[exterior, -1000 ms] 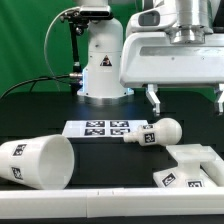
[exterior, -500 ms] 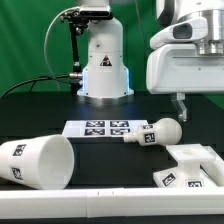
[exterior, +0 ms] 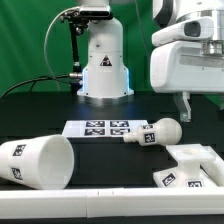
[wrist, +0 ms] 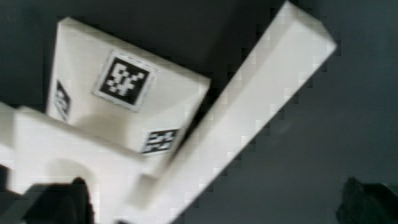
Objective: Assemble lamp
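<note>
The gripper (wrist: 214, 202) has slid toward the exterior view's right over the last second and is still moving above the base (exterior: 188, 165), which lies on the table at that side, so grasping the base looks like the step in hand. Its fingers stand wide apart, holding nothing. The base seems to lie against the white front rail (exterior: 100, 205), with the bulb (exterior: 165, 130) near behind it, so the way down is tight, while the shade (exterior: 40, 160) lies well apart.

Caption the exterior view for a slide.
Open gripper hovers above lamp base; shade and bulb lie on their sides nearby.
</note>
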Robot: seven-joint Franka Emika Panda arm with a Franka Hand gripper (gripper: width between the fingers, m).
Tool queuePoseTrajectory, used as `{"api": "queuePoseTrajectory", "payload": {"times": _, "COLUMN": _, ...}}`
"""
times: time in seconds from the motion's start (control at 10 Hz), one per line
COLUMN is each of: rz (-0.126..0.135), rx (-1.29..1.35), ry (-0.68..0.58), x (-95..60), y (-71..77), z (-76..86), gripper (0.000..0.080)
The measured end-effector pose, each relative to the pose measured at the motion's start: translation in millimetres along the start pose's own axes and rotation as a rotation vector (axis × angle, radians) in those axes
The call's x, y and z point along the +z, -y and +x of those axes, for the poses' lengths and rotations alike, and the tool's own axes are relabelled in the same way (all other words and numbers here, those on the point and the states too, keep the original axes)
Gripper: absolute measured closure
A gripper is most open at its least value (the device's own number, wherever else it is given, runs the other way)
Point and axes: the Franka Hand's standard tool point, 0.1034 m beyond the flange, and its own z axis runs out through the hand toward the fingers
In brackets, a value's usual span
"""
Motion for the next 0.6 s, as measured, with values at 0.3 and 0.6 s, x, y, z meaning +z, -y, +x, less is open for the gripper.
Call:
{"api": "queuePoseTrajectory", "payload": {"times": 0.3, "rz": 0.037, "rx": -0.289, "ry": 0.066, "x": -15.4, "y": 11.0, "z": -2.1, "gripper": 0.0101}}
{"api": "queuePoseTrajectory", "payload": {"times": 0.6, "rz": 0.027, "rx": -0.473, "ry": 0.077, "x": -13.4, "y": 6.6, "z": -5.2, "gripper": 0.0101}}
